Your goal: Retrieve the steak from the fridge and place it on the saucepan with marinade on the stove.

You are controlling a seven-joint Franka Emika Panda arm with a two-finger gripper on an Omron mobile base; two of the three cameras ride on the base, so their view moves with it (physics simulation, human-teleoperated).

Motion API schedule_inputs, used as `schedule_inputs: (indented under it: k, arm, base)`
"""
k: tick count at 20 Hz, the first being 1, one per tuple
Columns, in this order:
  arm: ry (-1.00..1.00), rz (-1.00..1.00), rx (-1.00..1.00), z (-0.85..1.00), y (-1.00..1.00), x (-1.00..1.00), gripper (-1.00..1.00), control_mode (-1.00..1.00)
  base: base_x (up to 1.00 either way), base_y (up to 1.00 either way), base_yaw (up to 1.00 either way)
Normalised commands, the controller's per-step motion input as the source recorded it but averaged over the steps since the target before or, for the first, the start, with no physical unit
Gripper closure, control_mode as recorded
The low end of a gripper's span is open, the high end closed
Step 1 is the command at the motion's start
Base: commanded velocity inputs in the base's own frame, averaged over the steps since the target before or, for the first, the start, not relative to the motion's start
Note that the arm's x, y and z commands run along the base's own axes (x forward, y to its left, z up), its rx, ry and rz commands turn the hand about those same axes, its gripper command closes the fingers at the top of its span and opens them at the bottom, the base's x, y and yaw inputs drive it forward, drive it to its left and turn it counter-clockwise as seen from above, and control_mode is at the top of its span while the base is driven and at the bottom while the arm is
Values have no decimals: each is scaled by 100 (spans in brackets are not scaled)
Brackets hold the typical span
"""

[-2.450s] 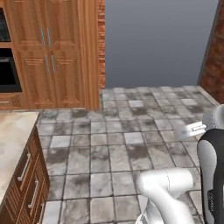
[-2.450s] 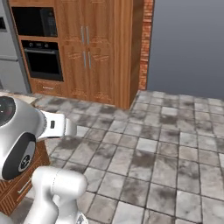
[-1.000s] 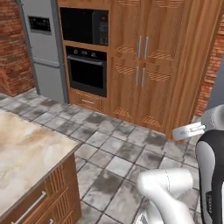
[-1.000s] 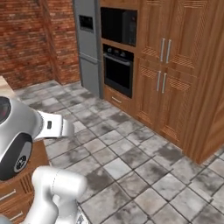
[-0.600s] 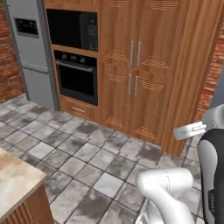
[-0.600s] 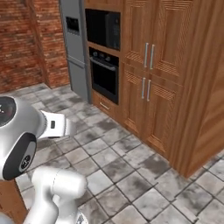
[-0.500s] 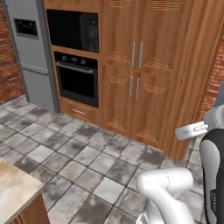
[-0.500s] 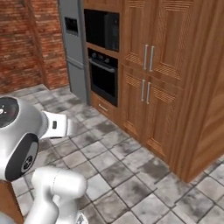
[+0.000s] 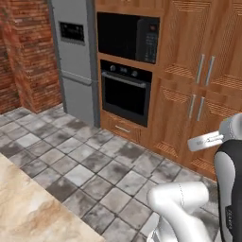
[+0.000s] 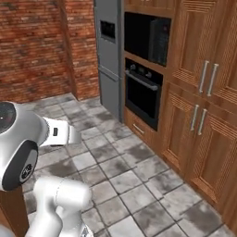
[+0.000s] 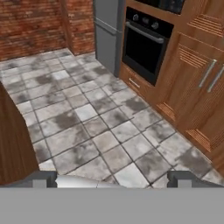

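The tall grey fridge stands shut against the brick wall, with a dark display panel on its upper door. It also appears in the right base view, and its lower part sits at the top of the hand view. My gripper is open, its dark fingertips set wide apart over the tiled floor with nothing between them, well short of the fridge. The steak, saucepan, marinade and stove are out of view.
A black built-in oven and microwave sit right of the fridge, then wooden cabinets. A brick wall lies to the left. A marble counter corner is near, its wooden side close by. Tiled floor stretches ahead.
The base has kept turning, so the whole scene slid right: the fridge and oven now sit more central and larger, and more brick wall shows. The arm's pose is unchanged.
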Motion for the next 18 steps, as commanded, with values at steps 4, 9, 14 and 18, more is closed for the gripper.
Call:
schedule_inputs:
  k: [4, 9, 14, 18]
  arm:
    - [0, 0, 0, 0, 0, 0, -100, 100]
    - [0, 0, 0, 0, 0, 0, -100, 100]
    - [0, 0, 0, 0, 0, 0, -100, 100]
    - [0, 0, 0, 0, 0, 0, -100, 100]
  base:
    - [100, 8, 51]
    - [99, -23, 66]
    - [100, -18, 75]
    - [100, -36, 49]
